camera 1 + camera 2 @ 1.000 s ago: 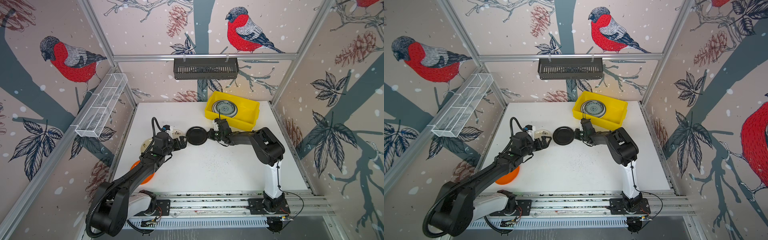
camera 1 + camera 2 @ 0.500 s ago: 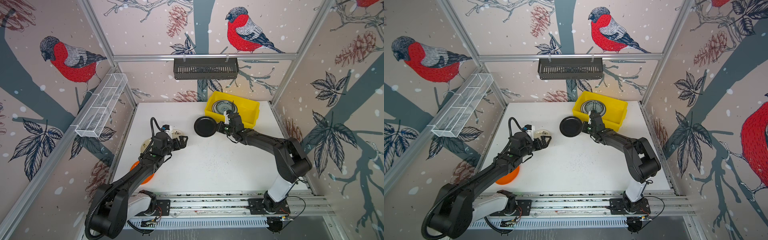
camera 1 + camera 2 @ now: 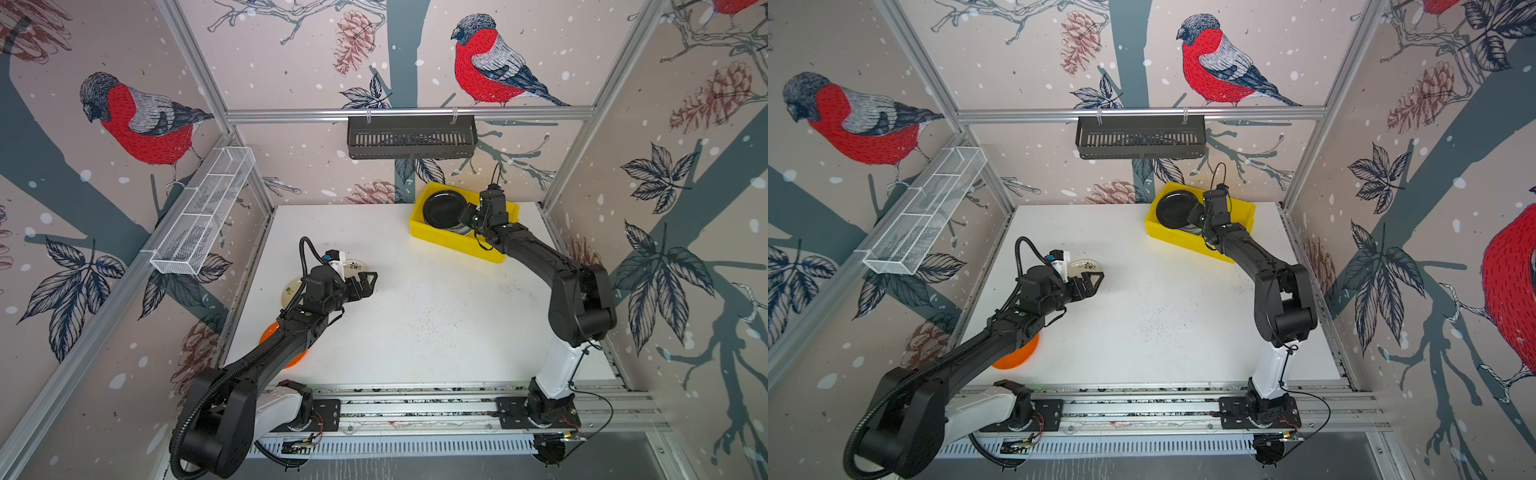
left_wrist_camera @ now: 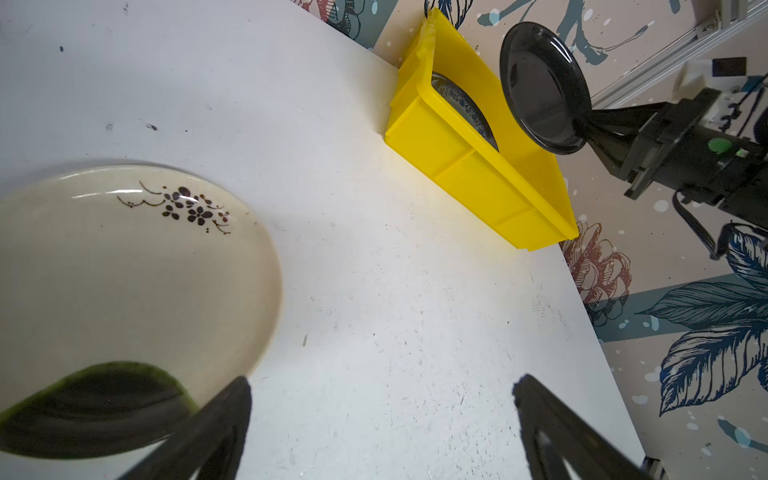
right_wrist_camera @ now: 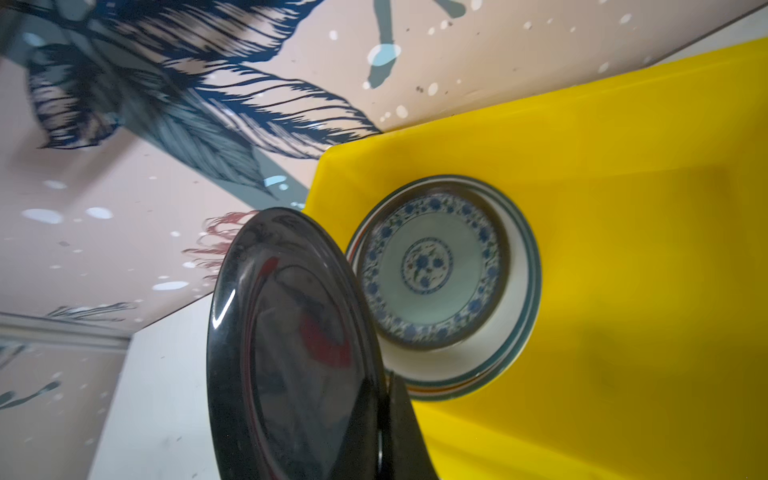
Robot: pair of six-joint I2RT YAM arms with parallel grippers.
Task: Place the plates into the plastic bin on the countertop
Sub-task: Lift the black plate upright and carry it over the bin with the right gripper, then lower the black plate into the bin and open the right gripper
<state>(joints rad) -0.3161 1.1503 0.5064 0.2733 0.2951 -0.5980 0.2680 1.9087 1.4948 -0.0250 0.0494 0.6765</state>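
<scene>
While stretched from the near right corner of the countertop (image 3: 415, 324) toward its far edge, bends at the elbow and reaches the right gripper (image 3: 466, 218) over the plastic bin (image 3: 453, 243), clamped tight on the rim of the black plate (image 3: 442, 209). Holds that plate tilted above the rim at the bin's left end. On the left side, lies low from the near left corner toward the middle, with the left gripper (image 3: 369, 284) spread wide, gripping nothing, one fingertip (image 4: 232, 399) just beside the rim of a cream plate (image 4: 124, 270).

Counted: two arms; one bin, at the far edge right of the middle; one black plate; in the bin a stack of at least two, a teal-patterned plate (image 5: 428, 266) on a white green-rimmed plate (image 5: 517, 332); one orange plate (image 3: 269, 332) near the left edge; one cream plate for certain, plus a cream patch (image 3: 291, 289) beyond the wrist, same plate or another cannot tell.

Around: one black slotted shelf (image 3: 411, 139) on the back rail, one white wire-mesh basket (image 3: 203, 216) on the left rail. Blocking both top views: left forearm over part of the orange plate, left wrist over the cream one, black plate over part of the stack.
</scene>
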